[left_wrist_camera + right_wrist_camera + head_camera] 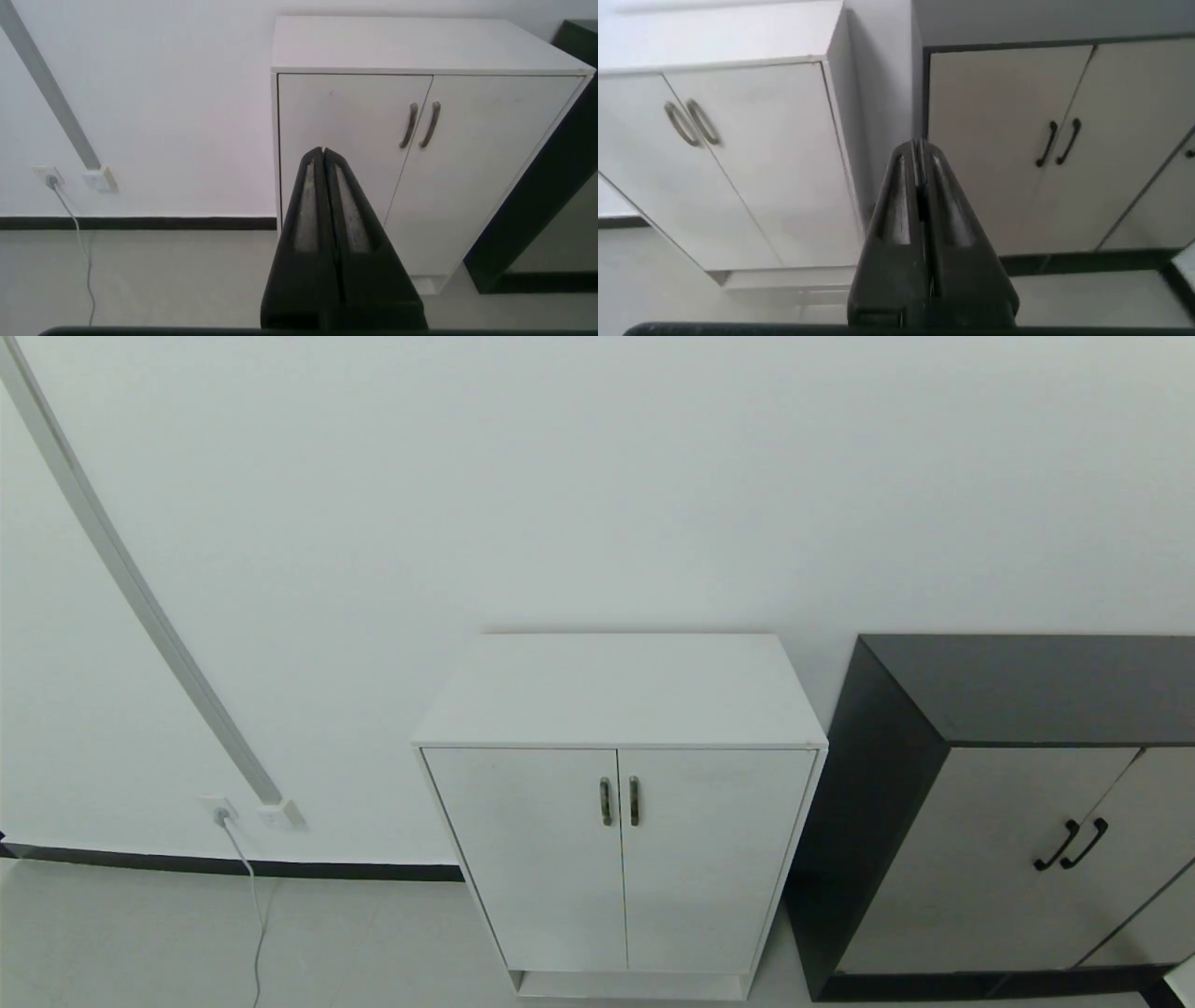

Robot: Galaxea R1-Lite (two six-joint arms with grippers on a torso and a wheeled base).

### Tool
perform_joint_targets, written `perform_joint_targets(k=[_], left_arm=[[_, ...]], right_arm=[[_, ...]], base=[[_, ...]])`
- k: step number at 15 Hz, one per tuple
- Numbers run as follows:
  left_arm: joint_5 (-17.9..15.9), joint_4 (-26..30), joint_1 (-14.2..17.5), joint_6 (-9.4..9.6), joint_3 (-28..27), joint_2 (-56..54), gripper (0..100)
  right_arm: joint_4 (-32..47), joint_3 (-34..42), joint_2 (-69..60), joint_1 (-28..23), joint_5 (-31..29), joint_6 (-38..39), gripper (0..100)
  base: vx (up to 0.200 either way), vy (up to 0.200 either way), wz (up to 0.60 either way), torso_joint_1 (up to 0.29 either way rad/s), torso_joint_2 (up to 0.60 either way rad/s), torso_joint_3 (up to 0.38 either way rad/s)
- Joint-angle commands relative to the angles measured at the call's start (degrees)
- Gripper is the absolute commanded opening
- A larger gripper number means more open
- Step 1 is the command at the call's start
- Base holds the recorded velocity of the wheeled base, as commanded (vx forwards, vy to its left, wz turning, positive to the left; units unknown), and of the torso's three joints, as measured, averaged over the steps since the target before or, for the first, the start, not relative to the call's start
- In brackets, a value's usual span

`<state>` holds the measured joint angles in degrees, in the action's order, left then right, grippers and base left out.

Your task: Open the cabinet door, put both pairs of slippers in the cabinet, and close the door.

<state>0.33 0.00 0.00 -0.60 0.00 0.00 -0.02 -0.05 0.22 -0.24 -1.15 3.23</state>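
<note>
Cabinet (619,859) well apart from left end effector (323,154), right end effector (920,147), both pressed together.

You face a plain, sparsely furnished room: a white cabinet (532,859) and dark cabinet (887,784) against a bare wall (560,476), a socket (217,809), and a pale floor (140,933).

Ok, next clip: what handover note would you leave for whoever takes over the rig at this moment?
Left gripper: shut, empty, held off the white cabinet's front.
Right gripper: shut, empty, pointing between the white cabinet and the dark cabinet.
Cabinet state: both doors closed, handles side by side at the middle.
Done: nothing evident.
Left, apparently: open the door, put both pairs of slippers in, close it.
</note>
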Motion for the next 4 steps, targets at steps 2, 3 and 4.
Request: perform_joint_targets(k=[2,3,4], left_arm=[[0.1,0.0,0.0,0.07,0.0,0.0,0],[0.1,0.0,0.0,-0.02,0.0,0.0,0],[0.1,0.0,0.0,0.07,0.0,0.0,0]], right_arm=[[-0.1,0.0,-0.2,0.0,0.2,0.0,0],[0.0,0.0,-0.2,0.1,0.2,-0.1,0],[0.0,0.0,-0.2,0.0,0.2,0.0,0]], base=[[0.0,0.0,0.0,0.0,0.0,0.0],[0.0,0.0,0.0,0.0,0.0,0.0],[0.0,0.0,0.0,0.0,0.0,0.0]])
